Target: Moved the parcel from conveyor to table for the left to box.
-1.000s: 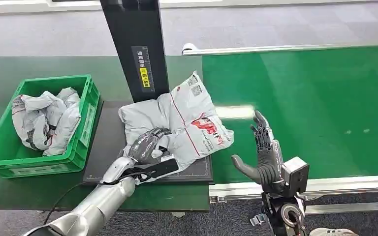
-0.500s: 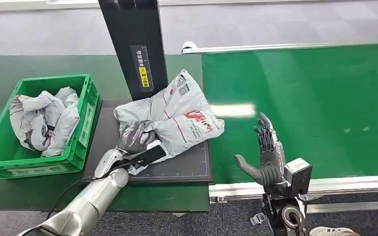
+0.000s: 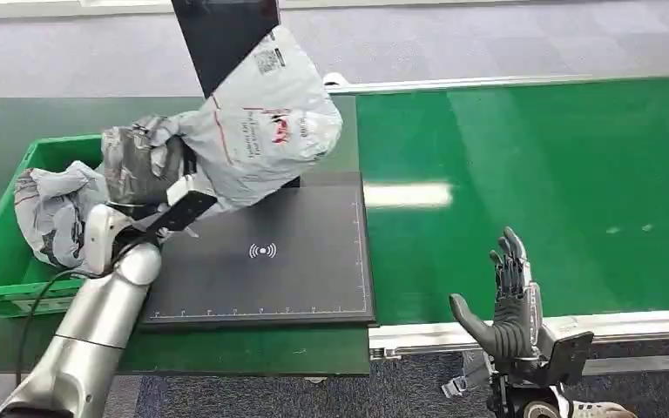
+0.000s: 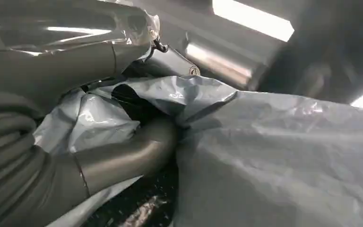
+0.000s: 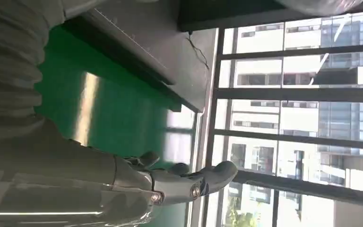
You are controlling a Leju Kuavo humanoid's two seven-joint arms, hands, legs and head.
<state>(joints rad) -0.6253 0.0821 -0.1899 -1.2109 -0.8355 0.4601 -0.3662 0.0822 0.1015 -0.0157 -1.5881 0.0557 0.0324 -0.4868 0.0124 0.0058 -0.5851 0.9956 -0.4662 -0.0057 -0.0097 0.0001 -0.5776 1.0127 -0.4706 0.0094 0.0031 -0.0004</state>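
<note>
A: Left wrist view, what is recorded?
B: The left hand [image 4: 75, 142] enters from the left edge, thumb pressed into crumpled grey plastic.
A: The parcel [image 4: 283, 156]?
B: It fills the lower right, gripped, glossy and wrinkled. A bright light strip [image 4: 253, 19] sits upper right.

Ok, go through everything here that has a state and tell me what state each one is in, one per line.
Left hand: gripping the parcel, raised.
Parcel: held in the air, above the black pad and beside the crate.
Right hand: open, holding nothing, at the conveyor's near edge.
Green crate: holds grey parcels.
Black pad: bare.
Conveyor: nothing on the belt in view.
</note>
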